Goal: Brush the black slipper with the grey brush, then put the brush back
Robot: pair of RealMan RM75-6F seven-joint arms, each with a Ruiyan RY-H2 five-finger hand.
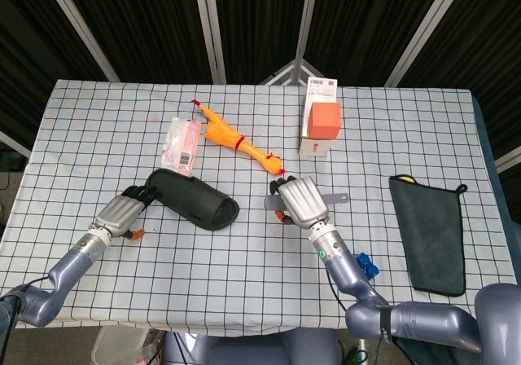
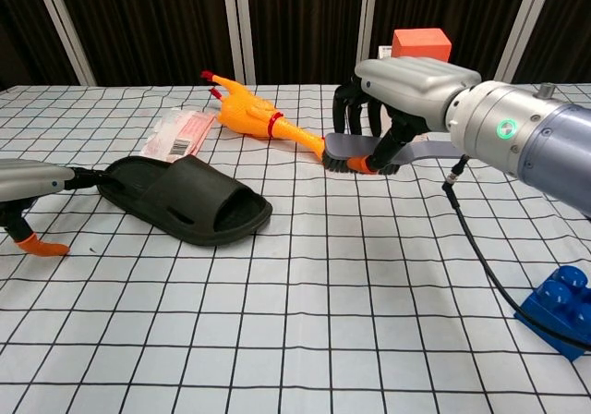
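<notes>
Right hand (image 2: 406, 91) gripping grey brush (image 2: 369, 151), bristles down, above table (image 1: 244, 259) right of black slipper (image 2: 180, 199). Left hand (image 1: 120, 214) at slipper's left end, fingertips touching its heel; grip unclear. Yellow rubber chicken (image 1: 236, 143) beyond.

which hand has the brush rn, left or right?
The right hand grips the grey brush above the table. The left hand holds nothing, its fingers at the black slipper heel.
</notes>
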